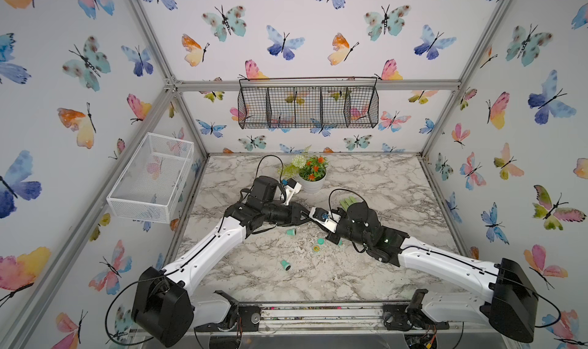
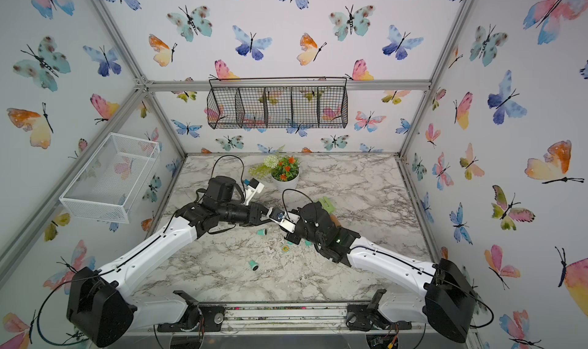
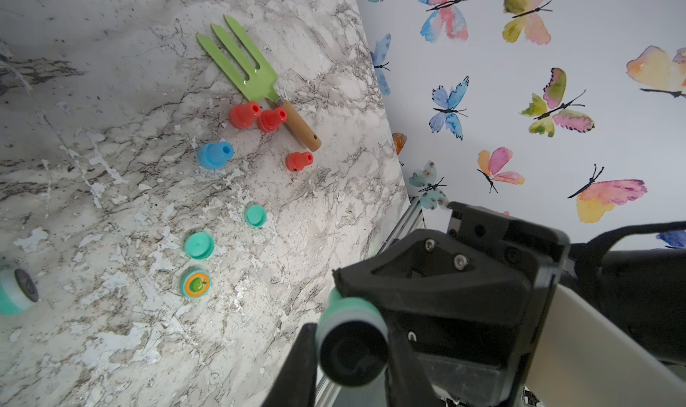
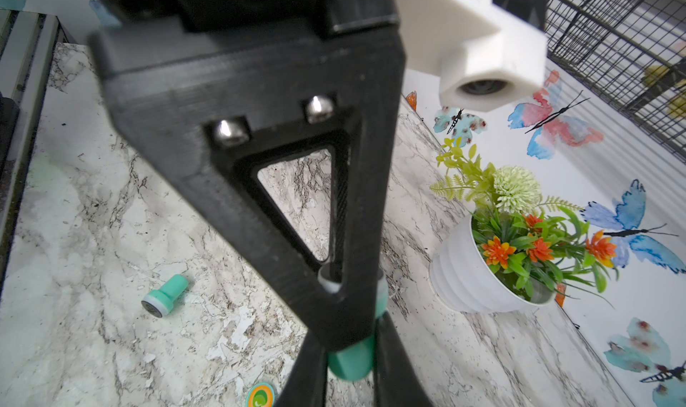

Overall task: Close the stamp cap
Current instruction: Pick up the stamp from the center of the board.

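Observation:
A teal stamp [image 3: 352,344] with a dark printing face hangs in the air between both arms. My left gripper [image 3: 352,371] is closing on its wide head, one finger on each side. Its narrow teal handle [image 4: 352,364] sits between the fingers of my right gripper [image 4: 350,375], which is shut on it. The printing face is bare. Loose teal caps [image 3: 199,245] [image 3: 255,215] lie on the marble below, beside a cap with an orange apple sticker [image 3: 195,283]. In both top views the two grippers meet over the table's middle, and the stamp is hidden there.
Two more teal stamps [image 1: 291,232] [image 1: 285,265] lie on the marble table [image 1: 381,178]. Three red stamps [image 3: 245,115] and a blue one [image 3: 215,155] sit by a green garden fork [image 3: 241,63]. A white flower pot [image 1: 311,182] stands behind the arms.

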Robot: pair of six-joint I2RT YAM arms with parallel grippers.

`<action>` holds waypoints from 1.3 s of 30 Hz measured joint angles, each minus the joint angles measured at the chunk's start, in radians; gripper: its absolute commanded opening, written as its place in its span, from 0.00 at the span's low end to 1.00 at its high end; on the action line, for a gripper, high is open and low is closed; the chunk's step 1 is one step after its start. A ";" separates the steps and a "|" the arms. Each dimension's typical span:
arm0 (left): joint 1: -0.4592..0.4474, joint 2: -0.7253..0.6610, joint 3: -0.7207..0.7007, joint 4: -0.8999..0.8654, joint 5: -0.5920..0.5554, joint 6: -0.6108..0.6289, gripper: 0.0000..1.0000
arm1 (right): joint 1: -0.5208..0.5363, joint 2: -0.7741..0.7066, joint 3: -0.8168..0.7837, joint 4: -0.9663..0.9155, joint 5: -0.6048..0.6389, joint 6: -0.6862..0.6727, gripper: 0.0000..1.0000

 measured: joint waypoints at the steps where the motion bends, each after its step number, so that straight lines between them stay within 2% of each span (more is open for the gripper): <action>1: 0.000 0.000 0.006 -0.006 0.001 0.000 0.26 | 0.000 -0.003 0.000 0.000 -0.001 0.000 0.24; 5: -0.002 -0.002 0.050 -0.013 0.039 -0.004 0.24 | 0.000 -0.053 -0.006 0.018 -0.011 0.019 0.35; 12: -0.002 -0.060 0.157 0.022 0.150 -0.043 0.22 | 0.000 -0.240 -0.031 0.150 -0.055 0.052 0.41; 16: -0.002 -0.089 0.225 0.075 0.238 -0.090 0.20 | 0.000 -0.304 -0.039 0.261 -0.092 0.061 0.41; 23: -0.005 -0.113 0.304 0.135 0.350 -0.158 0.20 | 0.000 -0.303 -0.037 0.394 -0.183 0.063 0.38; 30: -0.009 -0.134 0.317 0.173 0.382 -0.200 0.19 | 0.000 -0.256 0.003 0.465 -0.279 0.060 0.35; 39: -0.015 -0.133 0.310 0.177 0.383 -0.214 0.18 | 0.000 -0.225 0.029 0.525 -0.305 0.059 0.27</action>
